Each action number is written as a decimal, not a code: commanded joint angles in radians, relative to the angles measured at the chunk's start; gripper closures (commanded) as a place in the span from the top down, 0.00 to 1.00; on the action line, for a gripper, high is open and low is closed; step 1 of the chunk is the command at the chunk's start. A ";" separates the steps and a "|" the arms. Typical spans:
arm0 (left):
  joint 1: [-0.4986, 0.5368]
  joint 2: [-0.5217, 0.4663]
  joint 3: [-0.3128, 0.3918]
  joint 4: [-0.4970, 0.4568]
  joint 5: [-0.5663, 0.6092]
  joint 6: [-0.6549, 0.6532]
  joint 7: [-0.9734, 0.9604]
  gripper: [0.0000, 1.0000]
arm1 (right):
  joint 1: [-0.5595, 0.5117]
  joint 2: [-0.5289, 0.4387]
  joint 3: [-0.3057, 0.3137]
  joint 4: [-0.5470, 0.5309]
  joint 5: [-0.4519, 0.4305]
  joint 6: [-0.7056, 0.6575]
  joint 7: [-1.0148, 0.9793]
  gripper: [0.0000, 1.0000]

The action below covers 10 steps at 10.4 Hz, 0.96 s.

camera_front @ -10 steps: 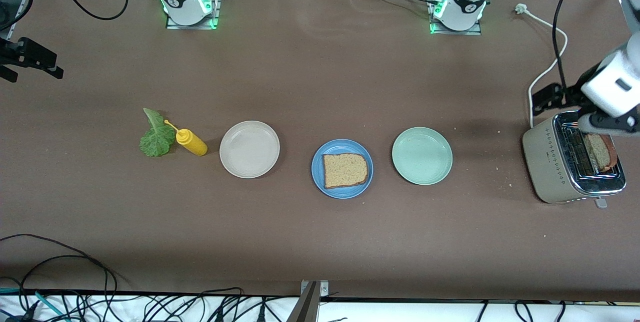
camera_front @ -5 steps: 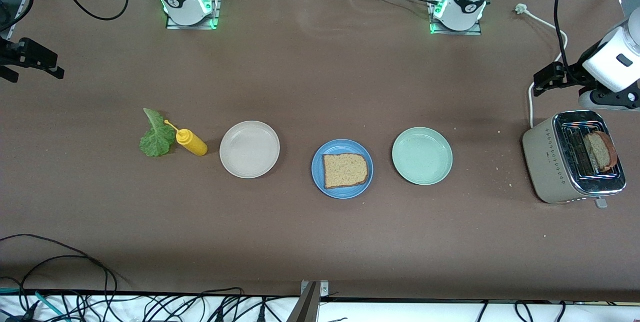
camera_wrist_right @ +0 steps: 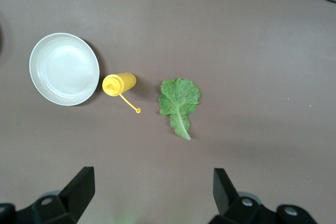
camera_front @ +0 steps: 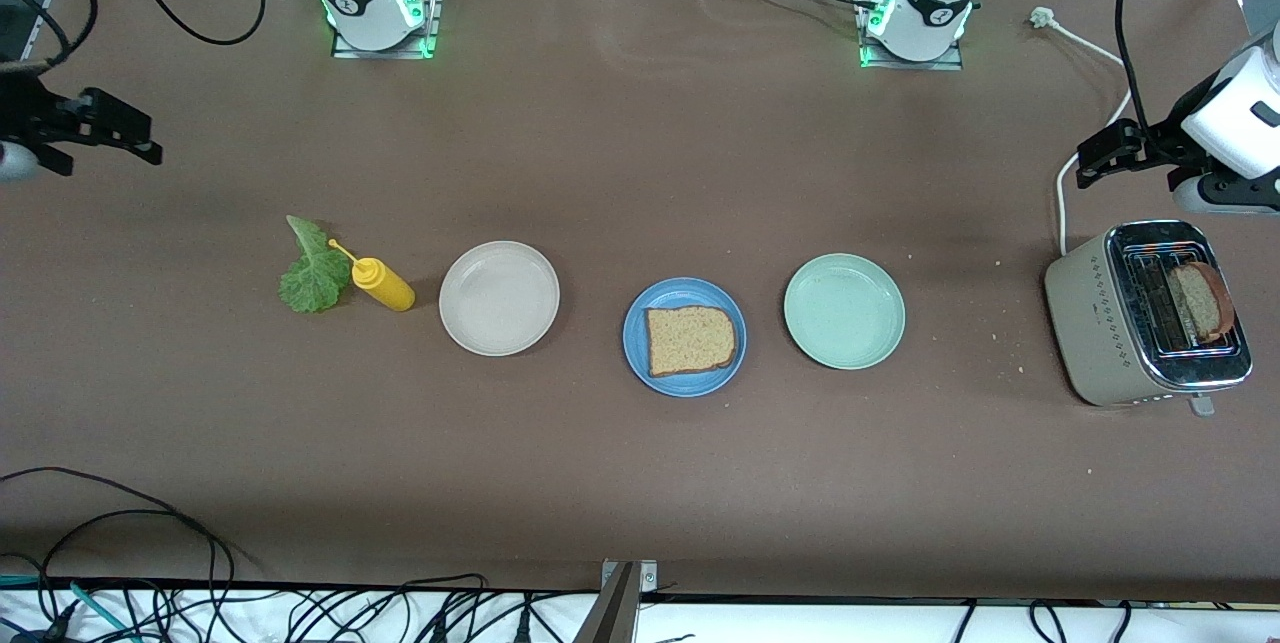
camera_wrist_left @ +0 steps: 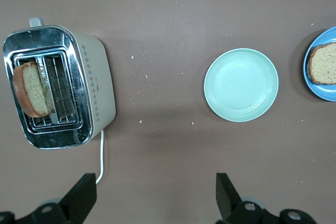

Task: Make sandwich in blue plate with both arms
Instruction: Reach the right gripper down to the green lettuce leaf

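— What's on the table from the front?

— I count three round plates in a row: a matte blue plate (camera_front: pixel 684 336) with one square brown bread slice (camera_front: pixel 690 339) on it, a beige plate (camera_front: pixel 499 298) and a pale green plate (camera_front: pixel 844 311). One ruffled green lettuce leaf (camera_front: pixel 313 270) lies beside one yellow squeeze bottle (camera_front: pixel 381 284). One beige toaster (camera_front: pixel 1146 313) holds a second bread slice (camera_front: pixel 1196 301).

— And my arms?

— Both hang at the table's ends, well apart from the blue plate.

— Left wrist view?

— The left gripper (camera_wrist_left: pixel 156 199) is spread wide, empty, over bare table near the toaster.

— Right wrist?

— The right gripper (camera_wrist_right: pixel 152 192) is also wide, empty, near the lettuce.
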 commanded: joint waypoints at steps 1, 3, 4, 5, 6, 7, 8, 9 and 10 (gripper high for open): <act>0.040 -0.014 -0.008 0.030 0.032 -0.017 0.003 1.00 | 0.001 0.133 0.020 0.008 0.002 0.015 -0.022 1.00; 0.039 -0.007 -0.009 0.041 0.029 -0.027 -0.008 1.00 | -0.005 0.204 0.016 -0.071 -0.001 0.091 -0.027 1.00; 0.039 -0.008 -0.014 0.048 0.030 -0.036 -0.010 1.00 | -0.004 0.212 0.016 -0.146 -0.010 0.185 -0.027 1.00; 0.039 -0.008 -0.015 0.067 0.030 -0.040 -0.010 1.00 | -0.004 0.211 0.016 -0.264 -0.026 0.315 -0.027 1.00; 0.040 -0.008 -0.011 0.087 0.020 -0.040 -0.010 1.00 | -0.005 0.200 0.014 -0.405 -0.036 0.456 -0.027 1.00; 0.037 -0.007 -0.014 0.097 0.021 -0.040 -0.014 1.00 | -0.005 0.206 0.006 -0.505 -0.058 0.551 -0.028 1.00; 0.033 -0.005 -0.017 0.097 0.027 -0.040 -0.016 1.00 | -0.008 0.215 -0.006 -0.577 -0.091 0.614 -0.028 1.00; 0.037 -0.005 -0.014 0.097 0.021 -0.040 -0.013 1.00 | -0.009 0.234 -0.020 -0.634 -0.136 0.655 -0.030 1.00; 0.040 -0.005 -0.009 0.097 0.020 -0.040 -0.011 1.00 | -0.009 0.257 -0.039 -0.661 -0.156 0.698 -0.030 1.00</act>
